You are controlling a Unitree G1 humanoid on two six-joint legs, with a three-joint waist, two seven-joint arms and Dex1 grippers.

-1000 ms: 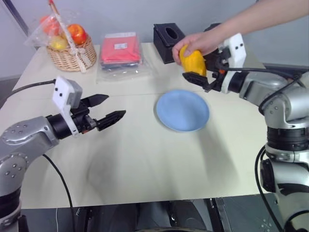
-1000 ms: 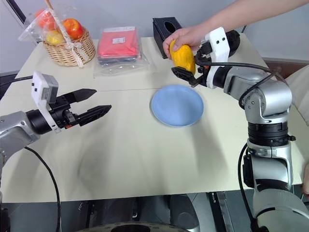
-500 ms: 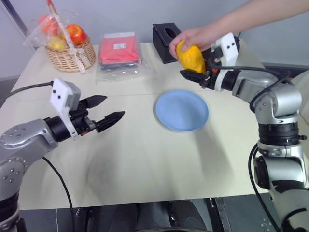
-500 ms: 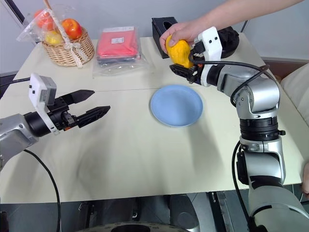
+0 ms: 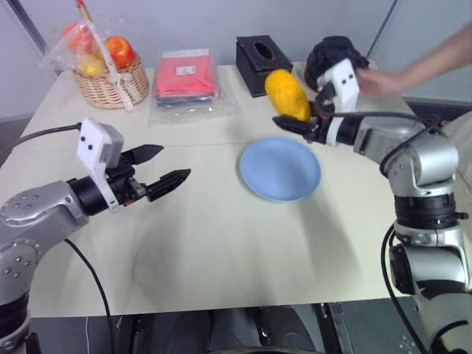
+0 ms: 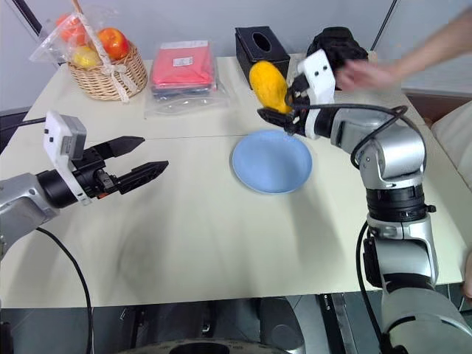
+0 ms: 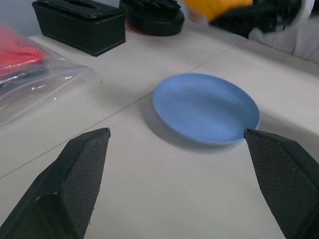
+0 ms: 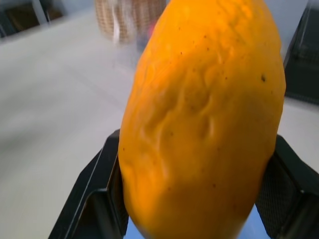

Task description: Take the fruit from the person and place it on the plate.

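The yellow-orange fruit [image 5: 287, 94] stands upright in my right gripper [image 5: 296, 118], which is shut on its lower part, just above the far edge of the light blue plate [image 5: 280, 169]. Seen close in the right wrist view, the fruit [image 8: 202, 119] sits between the black fingers [image 8: 89, 199]. The person's hand [image 5: 380, 81] is off the fruit, drawn back to the right. Over the table's left side my left gripper [image 5: 164, 168] hangs open and empty; in its wrist view the plate [image 7: 207, 107] lies beyond its spread fingers [image 7: 75, 174].
A wicker basket [image 5: 110, 81] of wrapped fruit stands at the far left. A red packet in plastic [image 5: 184, 77] lies beside it. A black tissue box [image 5: 262, 53] and a black object [image 5: 332, 53] sit along the far edge.
The person's hand has let go of the fruit and pulled away to the right. My right gripper closed on the fruit and sank a little toward the plate. The left arm kept still.
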